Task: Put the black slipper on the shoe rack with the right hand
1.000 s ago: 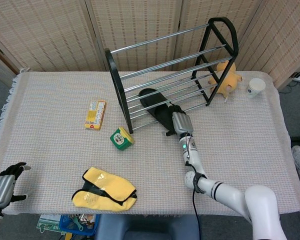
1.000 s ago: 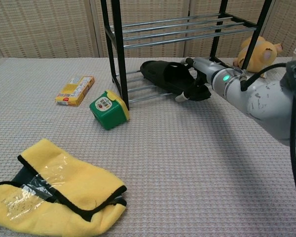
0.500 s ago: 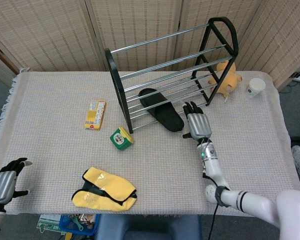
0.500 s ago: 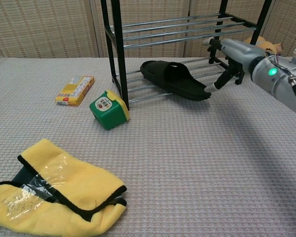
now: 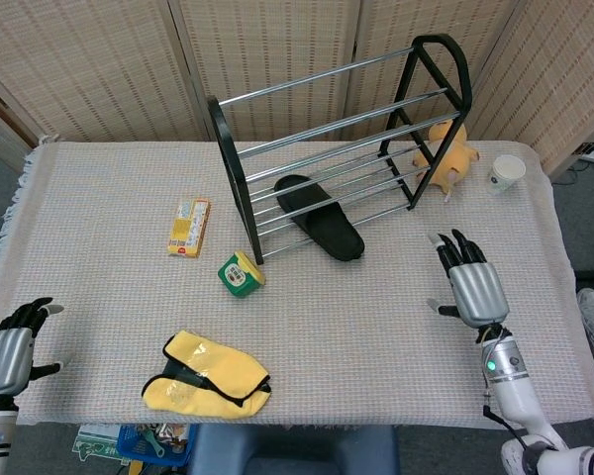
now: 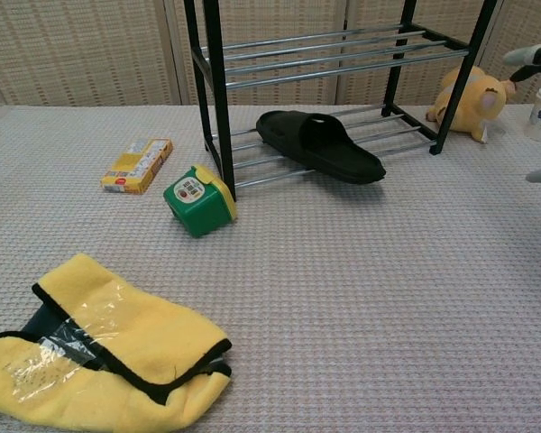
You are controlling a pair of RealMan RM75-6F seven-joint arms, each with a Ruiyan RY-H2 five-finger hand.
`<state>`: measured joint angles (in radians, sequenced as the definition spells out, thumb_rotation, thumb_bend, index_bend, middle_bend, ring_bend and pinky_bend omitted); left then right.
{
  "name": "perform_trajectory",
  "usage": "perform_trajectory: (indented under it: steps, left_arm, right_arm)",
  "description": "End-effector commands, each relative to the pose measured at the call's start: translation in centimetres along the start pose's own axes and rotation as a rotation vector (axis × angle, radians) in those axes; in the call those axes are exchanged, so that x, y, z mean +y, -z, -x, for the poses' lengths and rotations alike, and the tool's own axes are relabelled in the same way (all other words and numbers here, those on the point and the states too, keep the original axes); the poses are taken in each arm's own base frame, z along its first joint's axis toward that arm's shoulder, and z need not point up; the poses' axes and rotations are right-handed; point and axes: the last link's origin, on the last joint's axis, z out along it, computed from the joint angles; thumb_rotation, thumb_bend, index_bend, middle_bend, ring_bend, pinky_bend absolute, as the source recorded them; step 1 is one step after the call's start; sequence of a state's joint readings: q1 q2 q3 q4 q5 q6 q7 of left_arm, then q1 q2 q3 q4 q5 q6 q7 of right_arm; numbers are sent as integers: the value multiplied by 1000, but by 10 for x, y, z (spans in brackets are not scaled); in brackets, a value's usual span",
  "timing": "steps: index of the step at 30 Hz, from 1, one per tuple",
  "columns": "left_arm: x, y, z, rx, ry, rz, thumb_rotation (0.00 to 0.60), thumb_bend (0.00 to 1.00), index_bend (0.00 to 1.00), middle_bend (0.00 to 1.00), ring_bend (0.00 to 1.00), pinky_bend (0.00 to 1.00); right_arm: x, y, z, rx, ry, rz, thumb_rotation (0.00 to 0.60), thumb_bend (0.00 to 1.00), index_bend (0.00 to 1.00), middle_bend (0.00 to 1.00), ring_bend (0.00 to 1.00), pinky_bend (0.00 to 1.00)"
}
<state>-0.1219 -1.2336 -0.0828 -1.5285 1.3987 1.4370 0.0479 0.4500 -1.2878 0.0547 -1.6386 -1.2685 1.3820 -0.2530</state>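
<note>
The right robot hand [image 5: 469, 284] has pulled well back from the black slipper [image 5: 320, 218] it was gripping a second ago, and now hovers over the bare worktop [image 5: 99, 297] with its fingers spread and nothing in them.

From the left: the left robot hand [image 5: 10, 348] sits at the near-left corner of the worktop, fingers apart and empty, playing no part. A yellow-and-black cloth [image 5: 208, 375] lies bunched near the front edge. Beyond it a flat orange box [image 5: 189, 227] lies near a small green carton [image 5: 241, 273], which rests just beside the front leg of the shoe rack [image 5: 337, 129].

The slipper lies across the rack's lowest rails, its toe end inside the frame and its heel end jutting out over the front rail, tipped down toward the worktop; whether the heel touches the cloth surface is hard to tell. Right of the rack sit a yellow plush toy [image 5: 445, 153] and a paper cup [image 5: 506, 172].

The placing appears essentially done: the slipper is on the rack and released. All that seems left is for the right robot hand to finish retreating, unless the overhanging heel calls for a nudge further in.
</note>
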Motion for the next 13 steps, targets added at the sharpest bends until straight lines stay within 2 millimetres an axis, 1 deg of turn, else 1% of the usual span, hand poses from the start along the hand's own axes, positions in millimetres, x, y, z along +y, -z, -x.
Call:
perform_trajectory:
  steps: [1,6,13]
  left_arm:
    - [3,2,-4,27,12,-8,600,174,295,209,199,310]
    - [8,7,-8,42,15,1,600,174,295,209,199,310]
    - [15,14,-12,41,9,14,600,173,295,209,199,310]
  right_arm:
    - [14,32,-7,10,-42,11,600,77,0,145,10,127]
    - [28,68,-7,18,-58,30,600,77,0,151,10,127]
    - [45,97,-14,45,-65,72,600,77,0,176,10,127]
